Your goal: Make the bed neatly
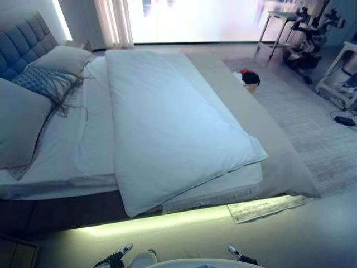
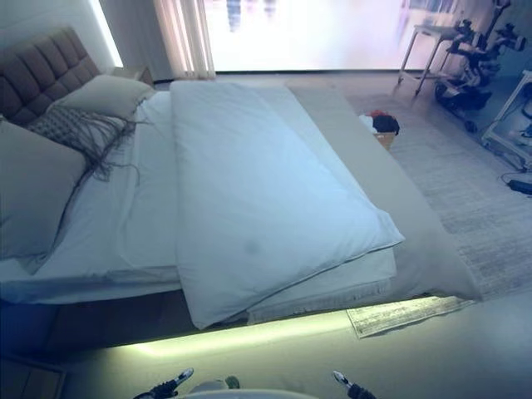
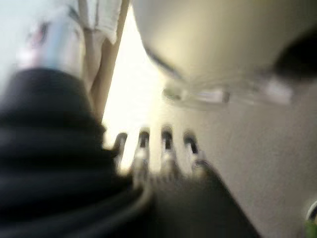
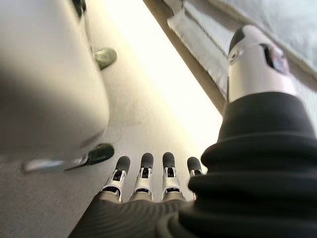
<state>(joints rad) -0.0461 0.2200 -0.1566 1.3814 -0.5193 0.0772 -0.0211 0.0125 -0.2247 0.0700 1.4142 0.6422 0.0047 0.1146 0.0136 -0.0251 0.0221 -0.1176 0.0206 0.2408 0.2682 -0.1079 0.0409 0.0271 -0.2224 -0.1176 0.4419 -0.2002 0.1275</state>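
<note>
A bed lies across the eye views, its tufted headboard (image 1: 22,39) at the left. A white duvet (image 1: 167,128) lies folded lengthwise down the middle and covers only part of the white sheet (image 1: 83,134). Its near corner hangs over the bed's edge. Two pillows (image 1: 19,120) (image 1: 61,58) and a fringed cushion (image 1: 42,81) lie at the head. A grey cover (image 1: 279,162) lies along the foot side. My left hand (image 1: 114,259) (image 3: 167,144) and right hand (image 1: 244,257) (image 4: 143,173) hang well above the floor, fingers straight, both empty and away from the bed.
A lit strip glows under the bed's near edge, with a small fringed mat (image 1: 268,207) poking out. A rug (image 1: 312,128) lies beyond the bed, with a basket of clothes (image 1: 248,78). A table and equipment (image 1: 307,33) stand far right. A nightstand (image 1: 17,254) stands at lower left.
</note>
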